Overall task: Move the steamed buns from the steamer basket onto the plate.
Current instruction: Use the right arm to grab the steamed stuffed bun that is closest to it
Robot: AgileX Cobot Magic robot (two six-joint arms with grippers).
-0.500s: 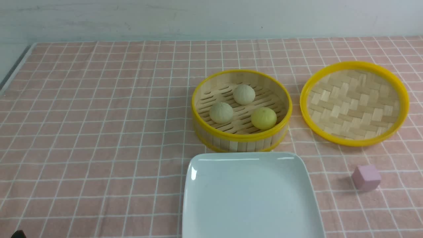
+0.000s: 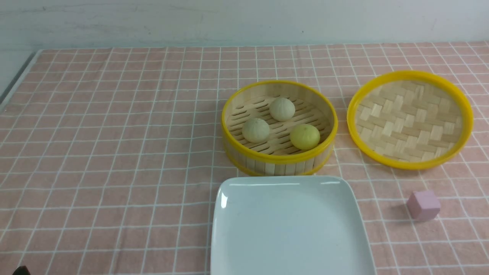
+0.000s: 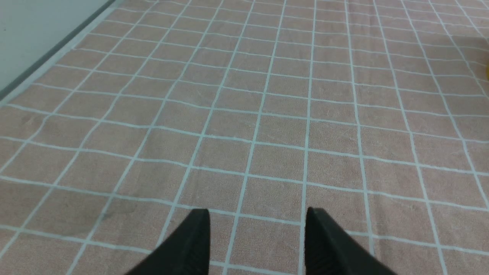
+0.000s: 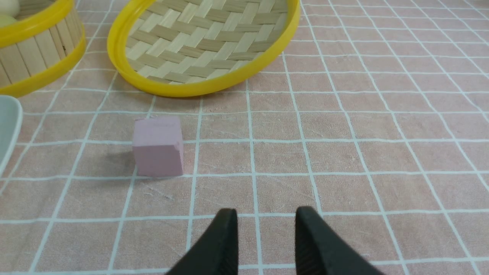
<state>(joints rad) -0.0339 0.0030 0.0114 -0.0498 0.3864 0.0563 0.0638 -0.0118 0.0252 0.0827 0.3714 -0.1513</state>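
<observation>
Three steamed buns [image 2: 282,109] in steamer basket [image 2: 279,165]; plate [image 2: 290,229] bare. Left gripper [image 3: 258,211], right gripper [image 4: 266,210] — both spread, empty. Best: descend clear of the wall — pinch gently.

Basket top: steamer basket [image 2: 279,162] open above; its tall wall bars any sideways reach to the steamed buns [image 2: 282,109].
Bun gaps: three buns sit apart, bare slats between them.
Plate: plate [image 2: 290,229] bare, just in front of the basket.
Right flank: woven lid [image 2: 409,119] just beside basket; pink cube [image 2: 423,205] near plate, not touching.
Left flank: desk [image 2: 114,152], open cloth.
Left arm: left gripper [image 3: 258,210] fingers spread, only cloth ahead.
Right arm: right gripper [image 4: 266,209] fingers spread; cube and lid ahead.
</observation>
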